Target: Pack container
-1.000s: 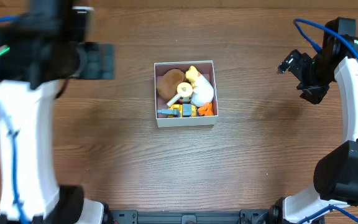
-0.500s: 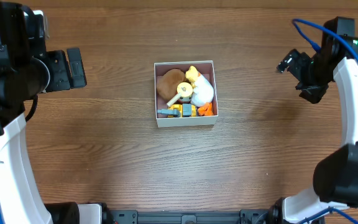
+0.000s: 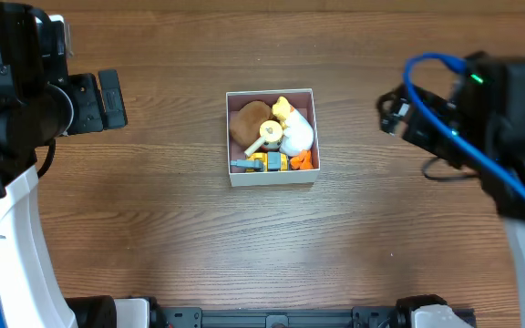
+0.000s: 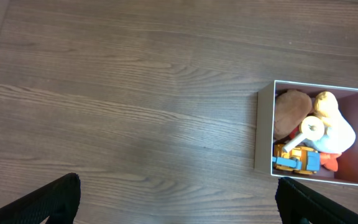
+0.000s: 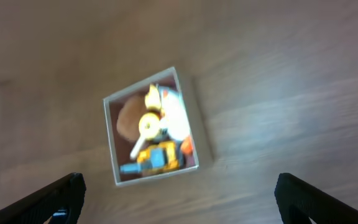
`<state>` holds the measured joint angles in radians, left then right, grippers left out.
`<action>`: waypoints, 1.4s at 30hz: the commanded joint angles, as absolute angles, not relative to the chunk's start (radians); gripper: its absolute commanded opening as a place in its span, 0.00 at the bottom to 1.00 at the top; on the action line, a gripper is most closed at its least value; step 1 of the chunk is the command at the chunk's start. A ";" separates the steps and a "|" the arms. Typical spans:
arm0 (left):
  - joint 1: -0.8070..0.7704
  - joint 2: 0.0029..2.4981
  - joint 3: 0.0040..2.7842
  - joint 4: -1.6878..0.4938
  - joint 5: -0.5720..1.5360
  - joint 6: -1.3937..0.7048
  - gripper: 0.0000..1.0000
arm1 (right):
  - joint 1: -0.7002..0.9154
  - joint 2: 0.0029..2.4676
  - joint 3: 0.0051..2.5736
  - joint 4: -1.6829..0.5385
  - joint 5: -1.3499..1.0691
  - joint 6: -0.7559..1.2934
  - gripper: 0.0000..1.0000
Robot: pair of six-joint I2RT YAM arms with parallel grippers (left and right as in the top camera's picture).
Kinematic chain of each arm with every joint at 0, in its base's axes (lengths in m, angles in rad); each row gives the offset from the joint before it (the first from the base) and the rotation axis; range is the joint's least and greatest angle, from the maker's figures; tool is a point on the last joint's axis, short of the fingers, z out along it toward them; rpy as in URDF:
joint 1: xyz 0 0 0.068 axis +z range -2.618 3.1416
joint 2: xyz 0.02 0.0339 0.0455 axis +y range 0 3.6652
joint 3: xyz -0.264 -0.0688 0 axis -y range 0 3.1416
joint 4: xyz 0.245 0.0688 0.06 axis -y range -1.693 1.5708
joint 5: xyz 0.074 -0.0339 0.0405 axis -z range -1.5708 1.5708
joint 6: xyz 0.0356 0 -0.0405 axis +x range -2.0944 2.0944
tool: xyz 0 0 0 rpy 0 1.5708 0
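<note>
The container (image 3: pixel 272 179), a square white-walled box, sits mid-table. It holds a brown plush (image 3: pixel 246 120), a white and yellow duck plush (image 3: pixel 295 132), a yellow and blue toy truck (image 3: pixel 268 162) and a cream round piece (image 3: pixel 269 130). My left gripper (image 3: pixel 109 100) is open and empty, well left of the box. In the left wrist view the container (image 4: pixel 263 134) lies at right, beyond the open jaws (image 4: pixel 179 205). My right gripper (image 3: pixel 392 114) is open and empty, to the right of the box. The right wrist view is blurred and shows the container (image 5: pixel 201 127) above the jaws (image 5: pixel 179 199).
Brown wooden tabletop (image 3: pixel 272 246) surrounds the box on all sides. The left arm's white links (image 3: pixel 12 210) run down the left edge. The right arm with its blue cable (image 3: pixel 445 100) reaches in from the right.
My right arm has risen higher above the table and is motion-blurred. My left arm drew back to the left early in the last second and has held still since.
</note>
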<state>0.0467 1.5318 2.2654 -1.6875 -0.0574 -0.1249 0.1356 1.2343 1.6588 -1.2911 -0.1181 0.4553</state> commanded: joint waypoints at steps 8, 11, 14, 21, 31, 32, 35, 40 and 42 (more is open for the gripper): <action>0.052 1.533 2.280 -1.689 -0.062 -0.135 1.00 | -0.018 0.774 1.214 -0.990 0.214 0.433 1.00; 0.052 1.533 2.280 -1.689 -0.062 -0.135 1.00 | -0.024 0.647 1.016 -0.906 0.217 0.411 1.00; 0.052 1.533 2.280 -1.689 -0.062 -0.135 1.00 | -0.024 0.514 0.800 -0.818 0.207 0.411 1.00; 0.052 1.533 2.280 -1.689 -0.062 -0.135 1.00 | -0.024 0.250 0.434 -0.706 0.179 0.412 1.00; 0.052 1.533 2.280 -1.689 -0.062 -0.135 1.00 | -0.023 0.017 0.243 -0.704 0.177 0.417 1.00; 0.052 1.533 2.280 -1.689 -0.062 -0.135 1.00 | -0.023 0.007 0.235 -0.704 0.173 0.417 1.00; 0.052 1.533 2.280 -1.689 -0.062 -0.135 1.00 | -0.023 0.003 0.207 -0.704 0.171 0.419 1.00; 0.052 1.533 2.280 -1.689 -0.062 -0.135 1.00 | -0.023 0.003 0.183 -0.704 0.171 0.419 1.00; 0.052 1.533 2.280 -1.689 -0.062 -0.135 1.00 | -0.024 0.003 0.163 -0.705 0.171 0.419 1.00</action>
